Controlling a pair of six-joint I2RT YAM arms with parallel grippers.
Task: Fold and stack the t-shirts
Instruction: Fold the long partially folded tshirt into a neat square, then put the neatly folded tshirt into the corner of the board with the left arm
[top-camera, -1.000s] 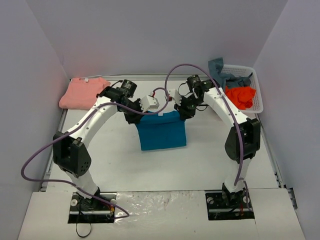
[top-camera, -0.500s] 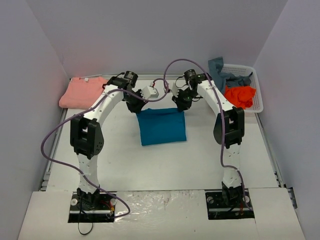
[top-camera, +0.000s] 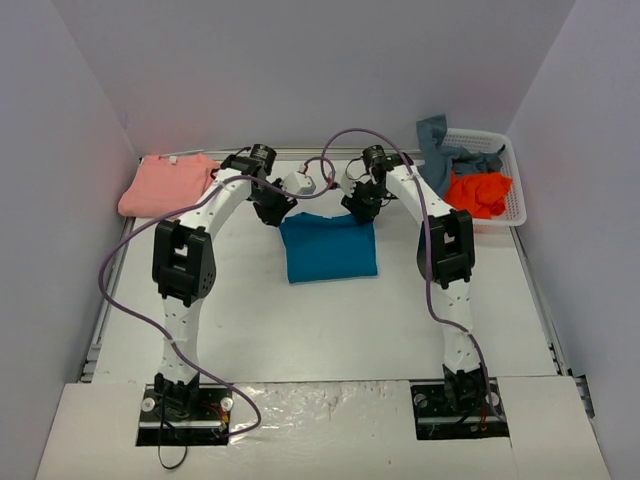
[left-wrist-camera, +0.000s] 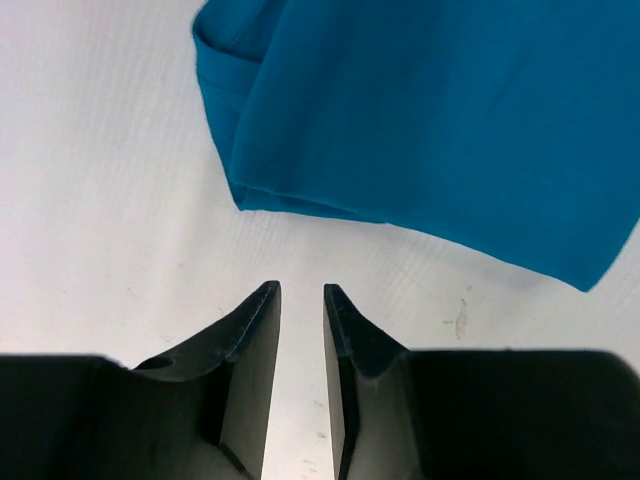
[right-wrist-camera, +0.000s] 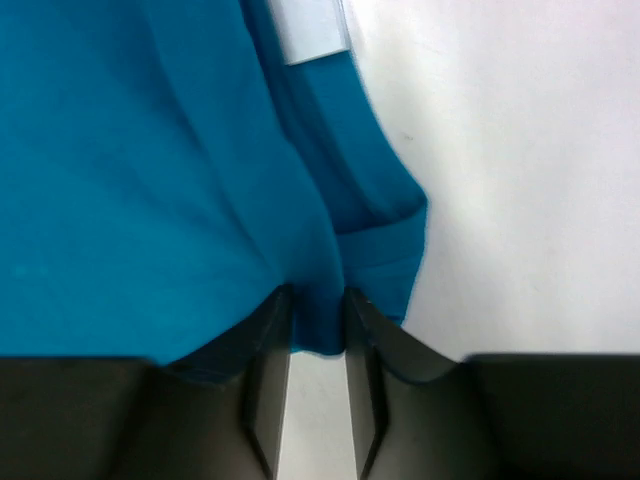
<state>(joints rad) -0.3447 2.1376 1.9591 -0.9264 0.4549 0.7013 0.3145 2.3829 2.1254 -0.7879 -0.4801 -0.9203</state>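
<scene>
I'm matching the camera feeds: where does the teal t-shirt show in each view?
Top external: teal t-shirt, folded, in the middle of the picture.
Left wrist: teal t-shirt fills the upper right.
Right wrist: teal t-shirt fills the left and centre.
Shared landmark: the white tabletop.

No words, numbers or brand names can be read anywhere in these pictures. A small white tag (right-wrist-camera: 312, 30) sits on the teal t-shirt (right-wrist-camera: 150, 180), but in the right wrist view it looks blank. The pink t-shirt (top-camera: 165, 187) has a tiny white strip (top-camera: 176, 157) at its far edge, and it is much too small to read.
</scene>
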